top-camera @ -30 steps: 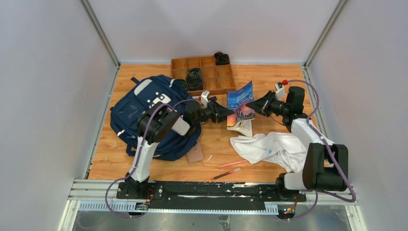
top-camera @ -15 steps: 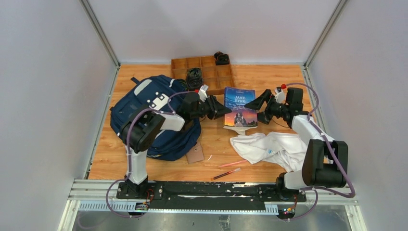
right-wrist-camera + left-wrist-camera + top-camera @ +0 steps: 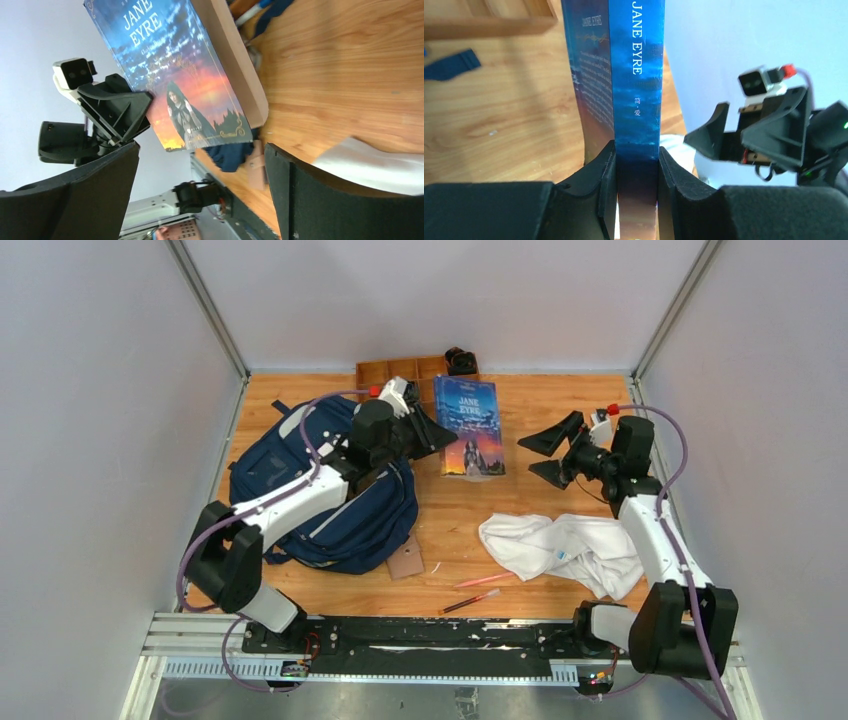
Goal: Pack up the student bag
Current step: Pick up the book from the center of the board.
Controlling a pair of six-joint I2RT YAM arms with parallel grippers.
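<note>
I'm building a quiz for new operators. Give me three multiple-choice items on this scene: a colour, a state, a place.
1. The book's spine is mostly: A red; B blue; C green.
2. The right pincer is: A open and empty; B shut on the book; C shut on nothing.
3. The white cloth lies: A under the book; B in the right pincer; C on the table, right side.
Key: B, the left wrist view shows blue; A, its jaws stand apart, nothing between; C, it rests on the wood.

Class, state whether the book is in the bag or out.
Out: the left end effector holds the book beside the bag.
</note>
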